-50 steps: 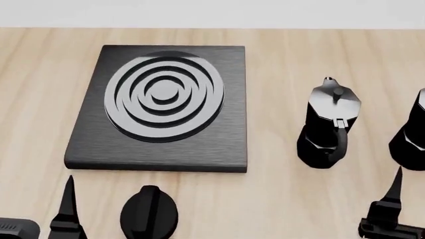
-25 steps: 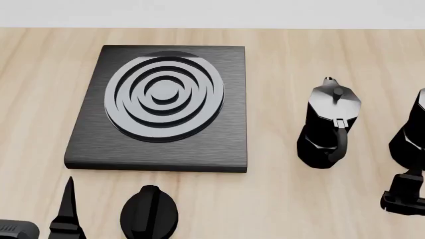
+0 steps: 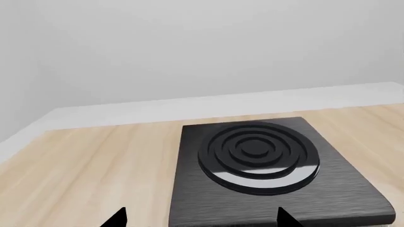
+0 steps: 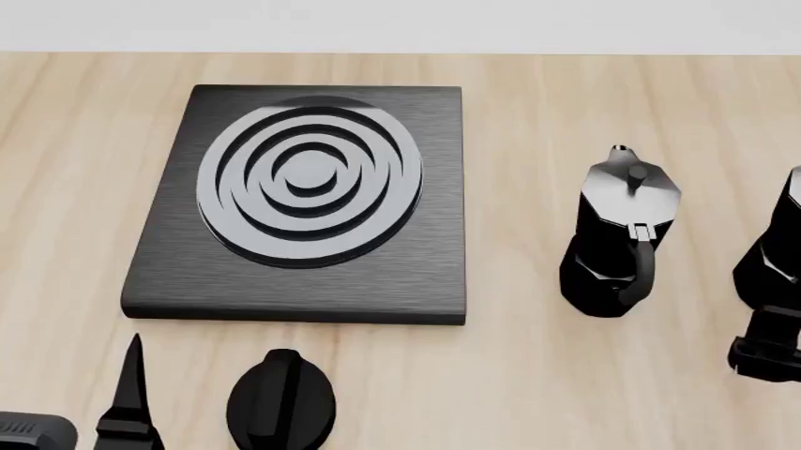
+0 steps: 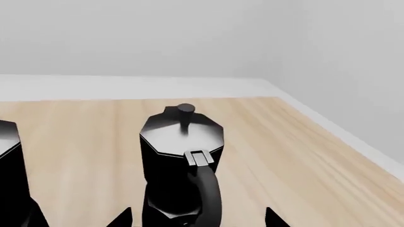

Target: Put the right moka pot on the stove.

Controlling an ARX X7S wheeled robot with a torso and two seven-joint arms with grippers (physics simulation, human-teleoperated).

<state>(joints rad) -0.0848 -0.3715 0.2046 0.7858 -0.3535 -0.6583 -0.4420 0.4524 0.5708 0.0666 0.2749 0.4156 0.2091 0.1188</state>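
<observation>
The right moka pot [image 5: 181, 156], black and faceted, fills the middle of the right wrist view with its curved handle turned toward the camera. In the head view it is cut by the right edge [image 4: 778, 246]. My right gripper [image 5: 197, 219] is open, its fingertips wide apart on either side of the pot's handle without touching it. Its body shows just below the pot [image 4: 766, 345]. The stove [image 4: 307, 192] is a flat black slab with raised rings at centre left. My left gripper [image 3: 202, 220] is open at the stove's [image 3: 259, 161] near edge, and holds nothing.
A second, identical moka pot [image 4: 620, 234] stands upright between the stove and the right one, and shows at the edge of the right wrist view [image 5: 9, 175]. A round black knob [image 4: 281, 398] lies in front of the stove. A white wall [image 3: 189, 47] backs the wooden table [image 4: 526, 375].
My right gripper has moved forward and to the right, up close in front of the right moka pot. The left arm, both pots and the stove are unchanged.
</observation>
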